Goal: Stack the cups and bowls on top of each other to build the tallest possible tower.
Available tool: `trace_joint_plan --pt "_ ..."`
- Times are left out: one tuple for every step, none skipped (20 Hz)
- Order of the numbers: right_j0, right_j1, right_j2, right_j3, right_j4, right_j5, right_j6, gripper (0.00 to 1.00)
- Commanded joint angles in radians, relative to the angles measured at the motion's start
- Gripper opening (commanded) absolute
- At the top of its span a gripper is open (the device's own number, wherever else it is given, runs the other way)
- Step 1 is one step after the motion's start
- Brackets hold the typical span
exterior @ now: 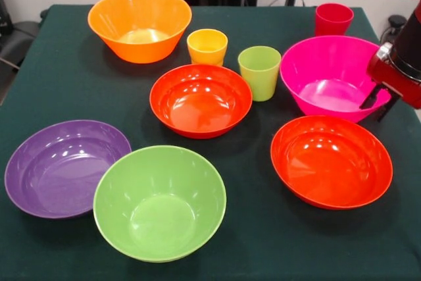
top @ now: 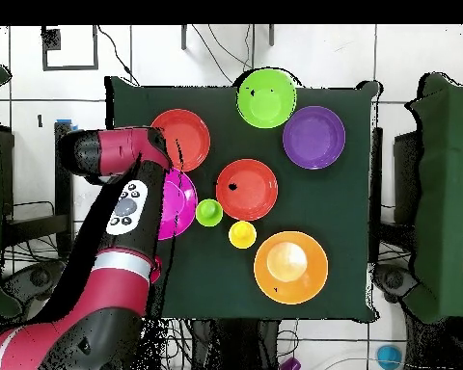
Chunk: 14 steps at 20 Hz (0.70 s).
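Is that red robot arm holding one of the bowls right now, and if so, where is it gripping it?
It cannot be told. The gripper sits at the rim of the magenta bowl, but whether it grips it does not show.

The scene is evenly and brightly lit from above; white highlights are thrown on the glossy insides of the red-orange bowl point(exterior: 200, 100) and the purple bowl point(exterior: 66, 168); only soft, short shadows are cast on the dark tabletop point(exterior: 59, 90); in the overhead view the floor around the tabletop point(top: 341, 279) is washed out to near white; the front view is rendered slightly soft.
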Motion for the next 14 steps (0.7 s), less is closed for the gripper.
trace_joint_plan --pt "-0.006 -0.039 0.096 0.052 0.007 0.031 0.076 0.00" --pt "-0.004 -0.058 0.097 0.066 0.009 0.042 0.072 0.00" --pt "0.004 -0.092 0.100 0.100 0.013 0.051 0.069 0.00" --pt "0.008 -0.118 0.101 0.116 0.016 0.071 0.065 0.00" --pt "0.008 -0.140 0.103 0.127 0.019 0.090 0.060 0.00" --pt "0.009 -0.161 0.102 0.135 0.020 0.111 0.055 0.00" --pt "0.005 -0.178 0.102 0.136 0.020 0.129 0.047 0.00" --pt "0.005 -0.193 0.098 0.138 0.017 0.142 0.042 0.00" --pt "0.002 -0.206 0.100 0.142 0.016 0.155 0.035 0.00" --pt "-0.007 -0.214 0.101 0.139 0.013 0.166 0.024 0.00" --pt "-0.011 -0.222 0.103 0.140 0.011 0.176 0.018 0.00" --pt "-0.007 -0.236 0.106 0.157 0.011 0.175 0.016 0.00" --pt "-0.009 -0.243 0.107 0.156 0.009 0.185 0.012 0.00" --pt "-0.014 -0.246 0.108 0.152 0.006 0.195 0.006 0.00"
